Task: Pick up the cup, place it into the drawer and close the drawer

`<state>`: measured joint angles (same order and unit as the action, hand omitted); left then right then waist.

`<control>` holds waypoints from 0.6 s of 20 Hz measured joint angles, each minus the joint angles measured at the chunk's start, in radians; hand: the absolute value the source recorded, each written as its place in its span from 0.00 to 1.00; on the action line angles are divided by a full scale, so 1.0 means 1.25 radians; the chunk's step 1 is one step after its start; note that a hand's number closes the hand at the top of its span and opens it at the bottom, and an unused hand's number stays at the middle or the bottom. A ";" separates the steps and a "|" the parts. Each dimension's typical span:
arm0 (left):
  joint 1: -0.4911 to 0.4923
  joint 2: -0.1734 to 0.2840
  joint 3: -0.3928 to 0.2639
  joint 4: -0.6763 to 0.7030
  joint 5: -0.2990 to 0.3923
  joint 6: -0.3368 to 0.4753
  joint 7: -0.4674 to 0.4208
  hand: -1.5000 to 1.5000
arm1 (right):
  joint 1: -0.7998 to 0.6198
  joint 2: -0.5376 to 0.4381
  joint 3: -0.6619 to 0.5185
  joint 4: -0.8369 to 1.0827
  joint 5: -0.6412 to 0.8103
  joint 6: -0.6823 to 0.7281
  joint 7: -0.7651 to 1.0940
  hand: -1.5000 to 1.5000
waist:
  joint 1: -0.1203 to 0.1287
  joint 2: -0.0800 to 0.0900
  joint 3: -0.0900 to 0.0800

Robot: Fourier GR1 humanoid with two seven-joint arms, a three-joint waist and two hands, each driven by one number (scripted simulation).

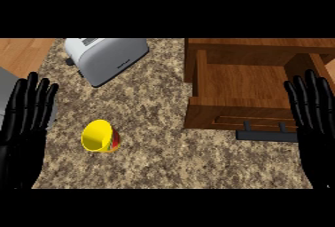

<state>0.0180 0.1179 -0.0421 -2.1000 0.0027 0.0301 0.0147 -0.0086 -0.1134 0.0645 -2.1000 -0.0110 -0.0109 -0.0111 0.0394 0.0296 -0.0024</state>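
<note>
Hands rest spread at your view's edges, left hand [26, 115] and right hand [314, 111]. Your yellow cup [99, 136] lies tipped on the counter [163, 111], well apart from the open drawer [239, 95].

On the speckled counter [196, 155], the yellow cup [99, 136] lies tipped left of the open wooden drawer [242, 88], a toaster [108, 57] behind it, with both open hands, left [26, 119] and right [314, 115], resting at the edges.

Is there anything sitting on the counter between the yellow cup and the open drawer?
Nothing visible. The cup lies tipped on bare counter left of the open drawer, with only countertop between them. The toaster sits farther back, off that path. Both hands rest open at the view's edges.
</note>
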 measured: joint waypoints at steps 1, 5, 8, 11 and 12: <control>0.001 0.010 0.011 0.001 0.020 -0.018 -0.001 0.00 | -0.009 -0.001 -0.001 0.010 0.000 0.002 0.004 0.00 | -0.006 -0.005 0.000; -0.007 0.069 0.011 0.004 0.156 -0.163 -0.025 0.00 | -0.019 0.006 -0.003 0.030 0.007 -0.003 -0.011 0.00 | -0.021 -0.015 0.000; 0.008 0.100 -0.002 0.034 0.287 -0.263 0.000 0.00 | -0.009 -0.004 0.013 0.028 0.005 0.014 0.015 0.00 | -0.030 -0.018 -0.001; 0.017 0.143 0.031 0.101 0.422 -0.351 0.023 0.00 | -0.016 -0.023 0.002 0.047 -0.018 0.039 0.037 0.00 | -0.031 -0.018 0.000; 0.013 0.158 0.047 0.137 0.458 -0.384 0.020 0.00 | -0.022 -0.025 0.001 0.057 -0.020 0.043 0.042 0.00 | -0.032 -0.018 0.000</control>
<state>0.0341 0.3157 0.0165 -1.9283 0.5752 -0.4495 0.0403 -0.0357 -0.1450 0.0661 -2.0289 -0.0364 0.0426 0.0416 -0.0006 0.0068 -0.0023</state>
